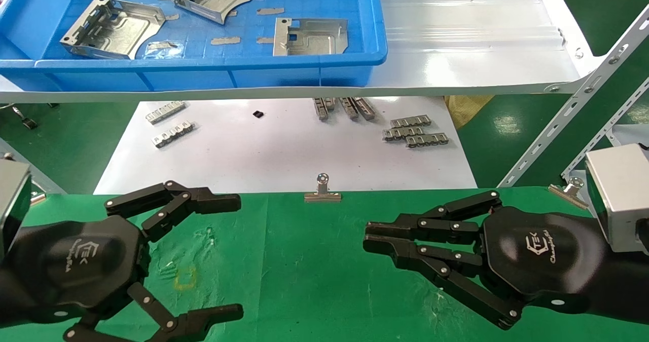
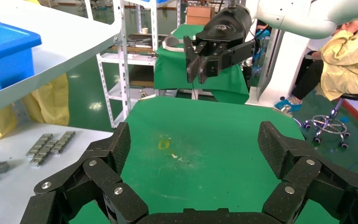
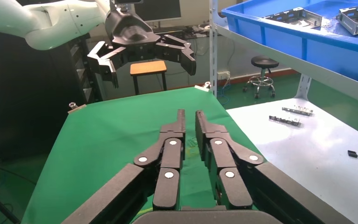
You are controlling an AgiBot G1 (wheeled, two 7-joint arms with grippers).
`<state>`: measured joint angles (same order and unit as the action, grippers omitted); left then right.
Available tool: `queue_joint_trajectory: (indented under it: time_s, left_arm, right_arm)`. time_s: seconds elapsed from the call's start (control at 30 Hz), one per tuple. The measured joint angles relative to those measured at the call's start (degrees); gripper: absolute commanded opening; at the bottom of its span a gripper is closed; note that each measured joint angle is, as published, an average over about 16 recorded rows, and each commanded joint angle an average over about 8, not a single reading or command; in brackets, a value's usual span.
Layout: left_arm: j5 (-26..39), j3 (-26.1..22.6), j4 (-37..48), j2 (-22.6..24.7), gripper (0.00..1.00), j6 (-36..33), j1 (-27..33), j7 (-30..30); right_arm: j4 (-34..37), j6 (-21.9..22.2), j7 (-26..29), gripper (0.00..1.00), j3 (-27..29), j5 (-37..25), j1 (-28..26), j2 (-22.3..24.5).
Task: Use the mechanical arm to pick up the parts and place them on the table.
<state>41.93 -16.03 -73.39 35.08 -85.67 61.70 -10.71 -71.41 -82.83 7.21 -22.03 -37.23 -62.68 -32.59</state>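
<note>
Nothing's picked yet: three stamped metal parts sit in the blue bin on the shelf at 12 o'clock. Left claw hangs spread wide over the green tabletop, empty; right claw hovers clenched at 3 o'clock. Next move looks like a reach up into the bin.

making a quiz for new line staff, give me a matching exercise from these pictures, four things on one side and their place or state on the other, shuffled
Things
1. parts
2. left pincer
3. right pincer
4. binder clip

Place or state
A. fingers together, empty, over the table
B. at the far edge of the green cloth, between the two arms
C. lying in the blue bin on the white shelf
D. fingers spread wide, empty, over the table

Pairs: 1-C, 2-D, 3-A, 4-B
</note>
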Motion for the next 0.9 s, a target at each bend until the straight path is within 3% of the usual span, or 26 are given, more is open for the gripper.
queue_joint_trajectory:
  time_s: [0.27, 0.47, 0.67, 0.9]
  left_arm:
    - [0.60, -0.13, -0.25, 0.39, 1.00, 0.07, 1.01, 0.28]
    - [2.99, -1.04, 0.92, 2.35, 1.00, 0.43, 5.80, 0.10]
    - [7.97, -2.94, 7.04, 6.62, 1.00, 1.21, 15.85, 0.43]
    - [17.09, -6.18, 23.48, 14.03, 1.00, 5.56, 31.29, 3.53]
  right_arm:
    - [0.00, 0.00, 0.00, 0.00, 0.00, 0.00, 0.00, 0.00]
    - [0.00, 0.00, 0.00, 0.00, 0.00, 0.00, 0.00, 0.00]
    - [0.00, 0.00, 0.00, 0.00, 0.00, 0.00, 0.00, 0.00]
    - [0.00, 0.00, 0.00, 0.00, 0.00, 0.00, 0.00, 0.00]
